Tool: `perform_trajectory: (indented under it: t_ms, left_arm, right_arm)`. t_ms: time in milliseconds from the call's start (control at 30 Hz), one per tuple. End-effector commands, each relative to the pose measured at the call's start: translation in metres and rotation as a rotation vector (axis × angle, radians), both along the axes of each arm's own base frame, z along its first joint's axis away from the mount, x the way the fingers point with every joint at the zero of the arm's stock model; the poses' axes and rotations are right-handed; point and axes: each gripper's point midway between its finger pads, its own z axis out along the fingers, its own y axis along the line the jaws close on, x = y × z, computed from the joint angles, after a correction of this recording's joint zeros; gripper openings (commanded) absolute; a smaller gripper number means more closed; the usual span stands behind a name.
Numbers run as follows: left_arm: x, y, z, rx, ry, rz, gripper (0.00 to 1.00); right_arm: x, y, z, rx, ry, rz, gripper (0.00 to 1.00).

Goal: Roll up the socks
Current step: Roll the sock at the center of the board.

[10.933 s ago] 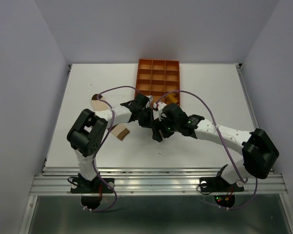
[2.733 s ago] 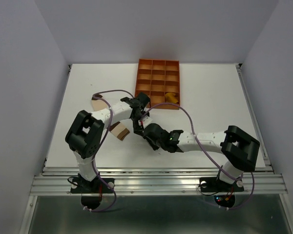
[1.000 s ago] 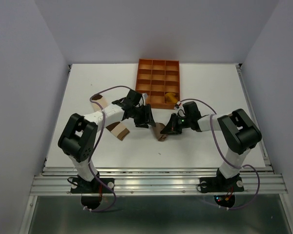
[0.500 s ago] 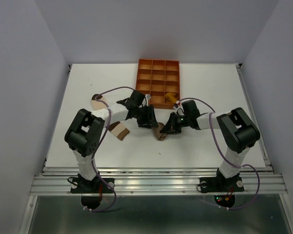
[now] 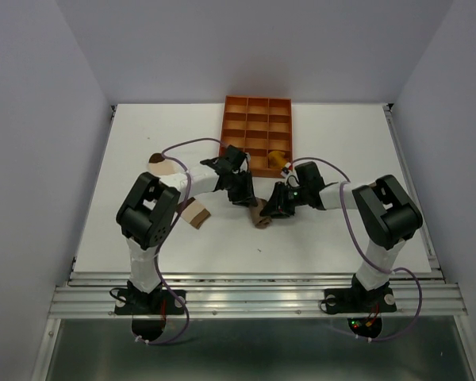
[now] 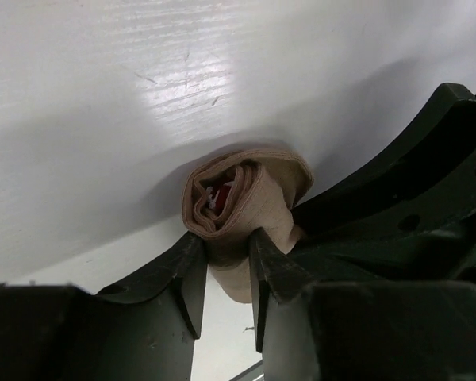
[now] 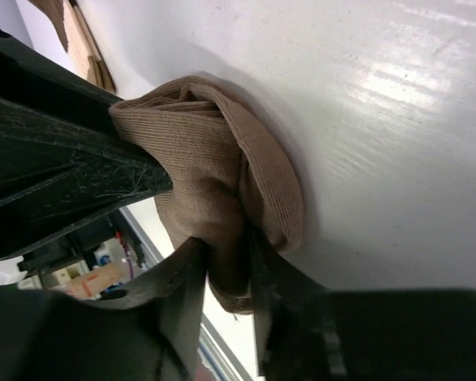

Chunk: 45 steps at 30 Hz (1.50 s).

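The taupe-brown sock (image 5: pixel 259 215) lies rolled into a small bundle on the white table in front of the tray. Both grippers meet at it. My left gripper (image 5: pixel 250 200) is shut on the roll, and in the left wrist view (image 6: pixel 228 248) its fingers pinch the coiled end of the sock (image 6: pixel 239 198). My right gripper (image 5: pixel 273 208) is shut on the same sock from the right, and in the right wrist view (image 7: pixel 227 266) it clamps a fold of the sock (image 7: pixel 210 178). The mustard-yellow sock (image 5: pixel 279 158) sits rolled in a tray cell. The cream banded sock (image 5: pixel 193 213) lies flat, partly under my left arm.
The orange gridded tray (image 5: pixel 256 119) stands at the back middle of the table. The brown toe end of the flat sock (image 5: pixel 158 161) shows at the left, beyond the left arm. Purple cables loop over both arms. A metal rail runs along the near edge.
My left gripper has barely moved and still pinches the taupe roll. My right gripper has come down and closed on the roll, which has barely shifted.
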Motion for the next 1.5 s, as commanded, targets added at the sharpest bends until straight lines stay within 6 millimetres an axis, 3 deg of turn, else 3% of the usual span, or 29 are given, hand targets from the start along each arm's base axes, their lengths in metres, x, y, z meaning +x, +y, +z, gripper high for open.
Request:
perform_trajectory:
  t_ms: [0, 133, 333, 500, 667, 833, 1000, 1267, 1467]
  left_arm:
    - [-0.002, 0.017, -0.034, 0.202, 0.001, 0.035, 0.25]
    - [-0.005, 0.025, -0.039, 0.280, 0.005, 0.050, 0.11]
    - [-0.007, 0.030, -0.027, 0.361, -0.027, 0.070, 0.08]
    - [-0.014, 0.036, -0.023, 0.411, -0.013, 0.073, 0.06]
    - [-0.022, 0.039, -0.016, 0.425, 0.009, 0.073, 0.06]
    - [-0.027, 0.037, -0.012, 0.415, 0.018, 0.063, 0.05]
    - [-0.035, 0.027, -0.015, 0.368, 0.069, 0.036, 0.04]
    - [-0.039, 0.024, -0.019, 0.363, 0.097, 0.013, 0.04]
    - [-0.040, 0.023, -0.020, 0.359, 0.104, 0.003, 0.04]
  right_arm:
    - [0.005, -0.020, -0.019, -0.140, -0.041, -0.015, 0.40]
    - [0.015, -0.018, 0.003, -0.124, -0.136, 0.012, 0.51]
    - [0.018, -0.019, 0.040, -0.198, -0.300, 0.033, 0.63]
    - [0.016, -0.016, 0.058, -0.295, -0.446, 0.039, 0.65]
    - [-0.002, 0.006, 0.078, -0.345, -0.625, 0.091, 0.66]
    - [-0.007, 0.018, 0.100, -0.324, -0.774, 0.073, 0.65]
    - [-0.022, 0.031, 0.105, -0.337, -0.880, 0.107, 0.65]
    - [-0.025, 0.037, 0.081, -0.535, -0.937, 0.154, 0.64]
    - [-0.025, 0.046, 0.075, -0.629, -0.974, 0.175, 0.64]
